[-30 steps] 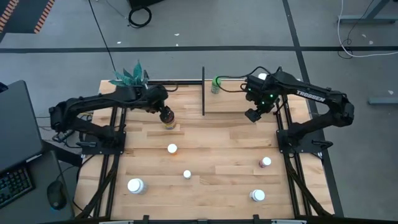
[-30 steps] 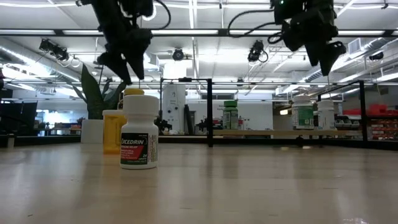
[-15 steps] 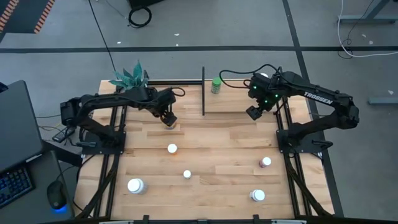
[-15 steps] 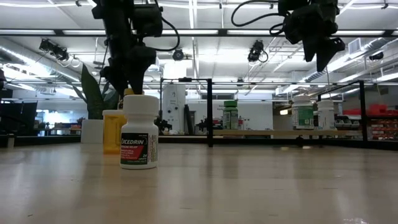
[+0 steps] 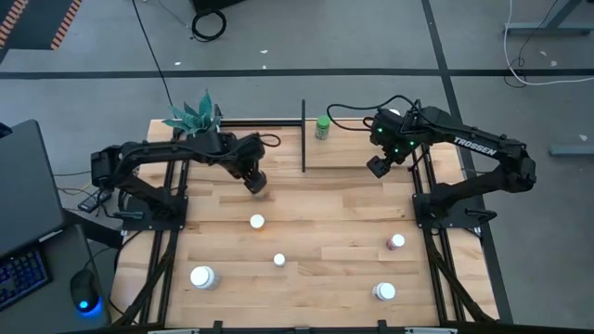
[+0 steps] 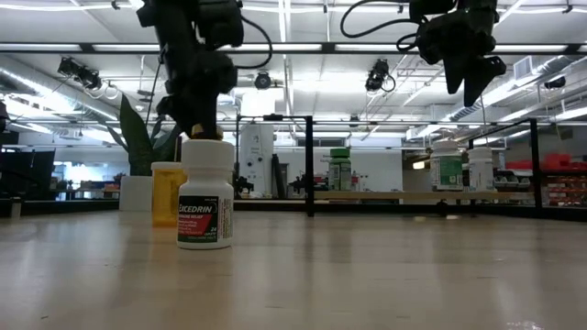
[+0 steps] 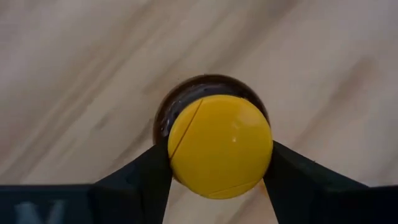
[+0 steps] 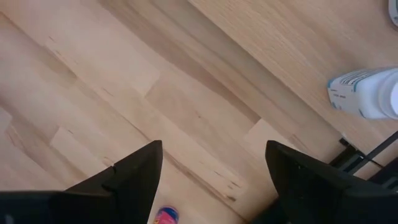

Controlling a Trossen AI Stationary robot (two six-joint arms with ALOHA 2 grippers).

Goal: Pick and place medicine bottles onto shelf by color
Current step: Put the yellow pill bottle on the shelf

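Note:
An amber bottle with a yellow cap (image 7: 219, 144) stands upright on the tabletop at the far left; in the low view (image 6: 166, 194) a white Excedrin bottle (image 6: 204, 194) partly hides it. My left gripper (image 5: 253, 180) is down over it, shut on its cap. My right gripper (image 5: 379, 168) hangs open and empty above the far right of the table. A green-capped bottle (image 5: 322, 127) stands on the shelf (image 6: 413, 196) beside a black upright (image 5: 303, 139). My left gripper pinches the amber bottle's yellow cap (image 7: 180, 163) between its two fingers, one on each side of its round rim. The fingers (image 7: 144, 177) come from above, pointing down. The bottle stands upright with its base on the table.
White bottles stand loose on the tabletop (image 5: 257, 222) (image 5: 279, 260) (image 5: 202, 276) (image 5: 384, 291), and a pinkish one (image 5: 396, 242) at the right. A teal plant (image 5: 195, 113) is at the far left corner. A white bottle (image 8: 367, 93) shows in the right wrist view.
My left gripper has come down onto the amber bottle and gone slightly toward the table's right and near edges; it now covers the bottle from above. The bottle has stayed in place.

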